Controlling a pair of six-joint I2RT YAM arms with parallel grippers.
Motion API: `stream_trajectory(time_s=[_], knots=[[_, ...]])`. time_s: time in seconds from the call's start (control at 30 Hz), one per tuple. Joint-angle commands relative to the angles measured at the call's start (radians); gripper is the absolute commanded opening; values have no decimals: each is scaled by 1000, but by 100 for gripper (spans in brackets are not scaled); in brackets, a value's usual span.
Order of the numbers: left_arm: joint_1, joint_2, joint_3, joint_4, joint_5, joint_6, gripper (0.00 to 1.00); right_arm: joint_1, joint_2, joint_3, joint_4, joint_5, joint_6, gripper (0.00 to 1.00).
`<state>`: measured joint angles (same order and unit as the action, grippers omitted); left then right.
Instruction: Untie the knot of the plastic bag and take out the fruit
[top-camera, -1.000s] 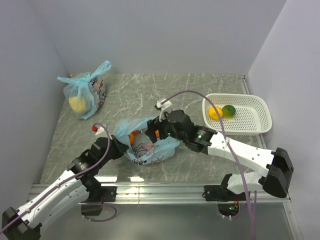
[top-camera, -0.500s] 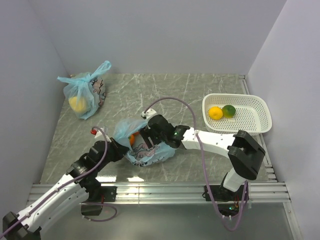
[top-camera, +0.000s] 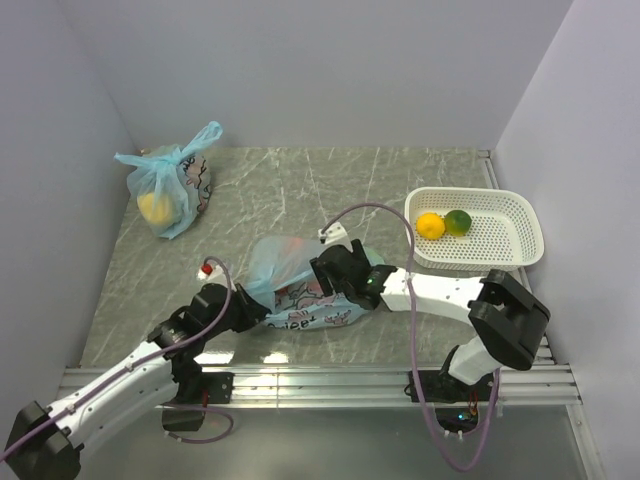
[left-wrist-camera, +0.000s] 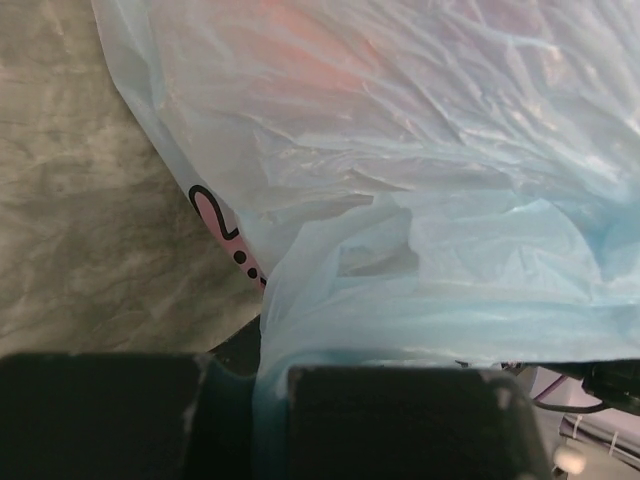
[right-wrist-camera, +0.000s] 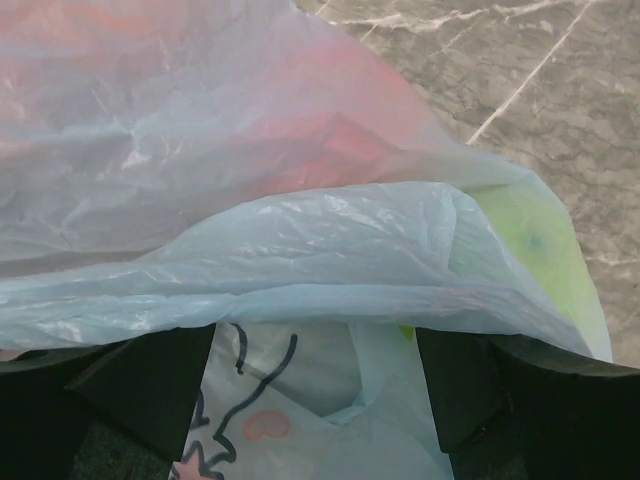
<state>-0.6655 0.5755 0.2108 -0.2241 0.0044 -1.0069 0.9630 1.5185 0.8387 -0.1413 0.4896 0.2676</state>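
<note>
The light-blue plastic bag (top-camera: 300, 300) with dark cartoon print lies on its side mid-table. My left gripper (top-camera: 250, 305) is shut on a bunched strip of its film (left-wrist-camera: 262, 390), pinched between the dark fingers. At the bag's right side my right gripper (top-camera: 320, 278) stands open, its jaws (right-wrist-camera: 315, 350) straddling loose printed film, with another layer draped over the fingertips. Red (right-wrist-camera: 300, 135) and green (right-wrist-camera: 525, 235) tints of fruit show through the film. A yellow fruit (top-camera: 430, 226) and a green fruit (top-camera: 458, 221) lie in the white basket. The knot is out of view.
The white perforated basket (top-camera: 500, 240) stands at the right by the wall. A second tied blue bag (top-camera: 170, 190) with a yellow lump sits at the back left corner. Walls close in on the left, back and right. A metal rail runs along the near edge.
My right gripper went into the bag's mouth and has drawn back to the right. The bag has stretched out flatter and lower. The orange fruit seen at its mouth is now covered.
</note>
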Motion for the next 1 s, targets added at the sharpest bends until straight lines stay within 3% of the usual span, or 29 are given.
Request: stream_trajectory(time_s=[0.0,0.2,0.33,0.43,0.5,0.53,0.6,0.7,0.77,0.97], knots=[[-14,52,24,118,49,25,0,-32,-1,-12,46,35,33,84],[-32,92,142,69,-73,91,0,-6,-113,-61,225,-251,-50,83],[-32,170,306,20,-185,184,0,-3,-205,-82,311,-295,-57,82],[-42,304,443,54,-137,258,1,-3,-254,-119,370,-243,-44,82],[-92,369,528,55,-107,281,0,-4,-276,-156,396,-212,-28,82],[-188,403,592,58,-138,312,0,-3,-294,-170,404,-197,-24,82],[-276,419,625,69,-213,333,0,-3,-307,-209,420,-180,-18,82],[-315,420,587,25,-250,282,1,-4,-322,-234,417,-181,-14,82],[-315,396,488,-15,-328,177,1,-4,-323,-240,413,-201,-18,82],[-316,290,230,-89,-356,-119,0,-3,-285,-227,424,-293,-36,81]])
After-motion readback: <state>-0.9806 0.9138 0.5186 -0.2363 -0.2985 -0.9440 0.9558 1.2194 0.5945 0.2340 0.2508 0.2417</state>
